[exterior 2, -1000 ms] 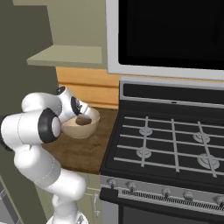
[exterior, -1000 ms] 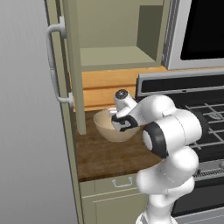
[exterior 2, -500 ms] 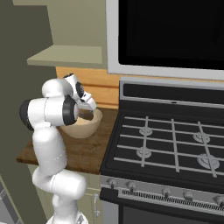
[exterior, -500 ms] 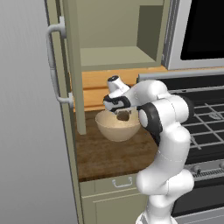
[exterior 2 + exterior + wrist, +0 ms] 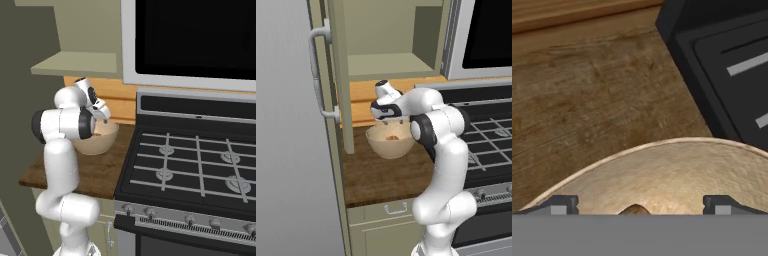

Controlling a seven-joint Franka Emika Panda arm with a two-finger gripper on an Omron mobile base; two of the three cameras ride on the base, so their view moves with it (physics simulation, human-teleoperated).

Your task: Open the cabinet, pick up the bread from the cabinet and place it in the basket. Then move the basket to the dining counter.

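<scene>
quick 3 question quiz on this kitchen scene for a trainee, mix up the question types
1. True or false: the bread lies inside the basket.
2. Where does the basket stand? A) on the stove B) on the wood countertop beside the stove C) on the cabinet shelf
3. Fill in: the gripper is above the basket with its jaws ____.

Key
1. True: a brown lump shows in the bottom of the basket.
2. B
3. open: in the hand view the two fingertips stand wide apart with nothing between them.
</scene>
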